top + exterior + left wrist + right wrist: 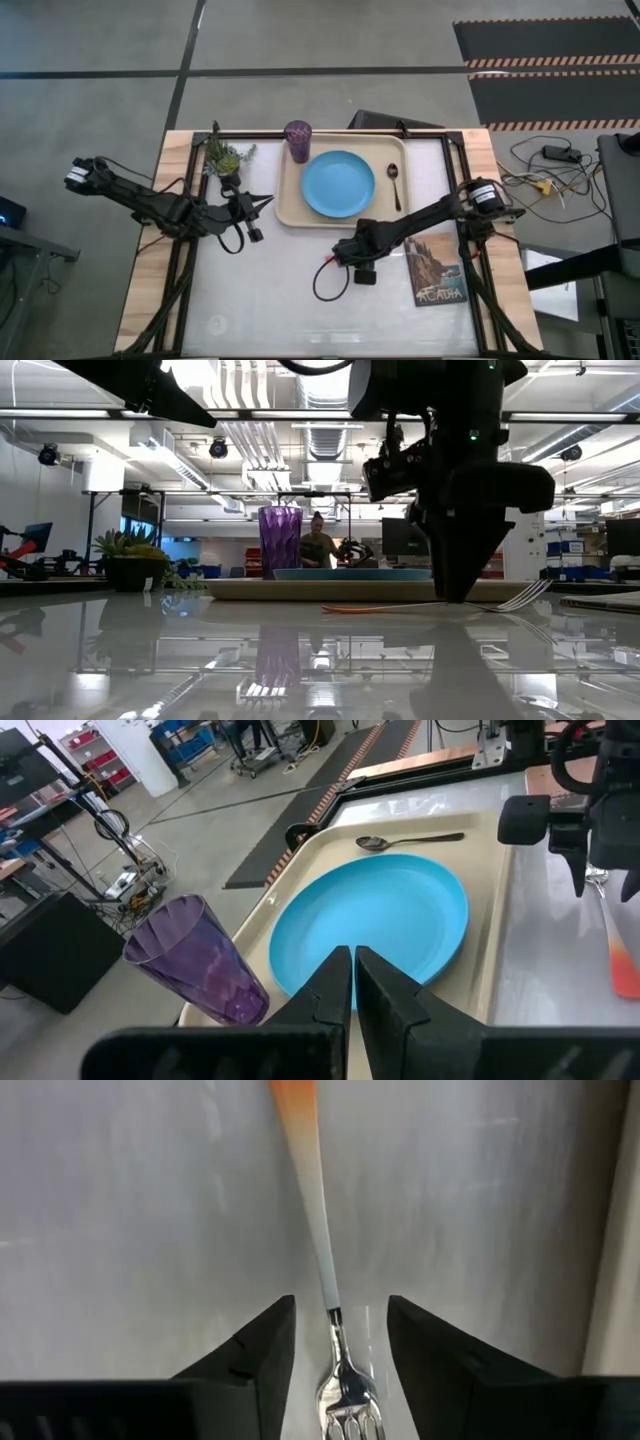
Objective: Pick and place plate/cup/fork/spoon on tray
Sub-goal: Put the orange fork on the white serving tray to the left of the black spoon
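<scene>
The beige tray (290,215) lies at the table's far middle. On it rest the light-blue plate (338,184), the purple cup (298,140) upright at its far left corner, and the dark spoon (395,185) along its right side. The fork (320,1230), with an orange handle and silver tines, lies flat on the table just near of the tray. My right gripper (340,1310) is open and points down, with one finger on each side of the fork's neck, touching nothing. My left gripper (352,982) is shut and empty, left of the tray.
A small potted plant (228,158) stands at the far left, beside the tray. The ACADIA book (437,272) lies flat at the near right, close to my right arm. A person (318,545) stands in the room beyond the table.
</scene>
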### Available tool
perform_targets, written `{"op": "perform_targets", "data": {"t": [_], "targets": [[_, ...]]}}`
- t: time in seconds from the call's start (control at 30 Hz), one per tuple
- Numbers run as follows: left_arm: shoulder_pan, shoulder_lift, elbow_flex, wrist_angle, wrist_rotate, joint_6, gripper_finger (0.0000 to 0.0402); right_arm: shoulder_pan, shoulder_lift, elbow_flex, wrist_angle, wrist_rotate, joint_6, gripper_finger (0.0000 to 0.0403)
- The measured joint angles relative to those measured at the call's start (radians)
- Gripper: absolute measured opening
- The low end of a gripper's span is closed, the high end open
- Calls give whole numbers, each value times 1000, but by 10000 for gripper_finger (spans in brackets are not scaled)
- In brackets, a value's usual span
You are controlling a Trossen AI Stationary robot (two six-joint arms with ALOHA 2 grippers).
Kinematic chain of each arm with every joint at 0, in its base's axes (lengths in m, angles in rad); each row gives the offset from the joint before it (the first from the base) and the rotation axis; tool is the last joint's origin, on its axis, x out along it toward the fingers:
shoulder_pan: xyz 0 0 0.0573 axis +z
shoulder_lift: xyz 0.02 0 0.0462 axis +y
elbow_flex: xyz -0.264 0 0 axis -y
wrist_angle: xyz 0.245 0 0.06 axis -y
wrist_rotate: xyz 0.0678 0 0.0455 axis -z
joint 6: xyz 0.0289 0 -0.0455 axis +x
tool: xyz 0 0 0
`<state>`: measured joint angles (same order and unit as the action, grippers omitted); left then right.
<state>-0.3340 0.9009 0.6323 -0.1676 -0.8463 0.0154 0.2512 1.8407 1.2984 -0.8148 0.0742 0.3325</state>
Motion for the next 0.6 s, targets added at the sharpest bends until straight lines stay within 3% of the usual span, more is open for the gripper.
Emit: {"op": "perform_targets", "data": {"t": [0.27, 0.6], "targets": [[0, 0, 0, 1, 0, 0, 0, 0, 39, 1, 17, -2, -14, 107], [0, 0, 0, 2, 0, 0, 0, -2, 34, 2, 8, 5, -45, 13]]}}
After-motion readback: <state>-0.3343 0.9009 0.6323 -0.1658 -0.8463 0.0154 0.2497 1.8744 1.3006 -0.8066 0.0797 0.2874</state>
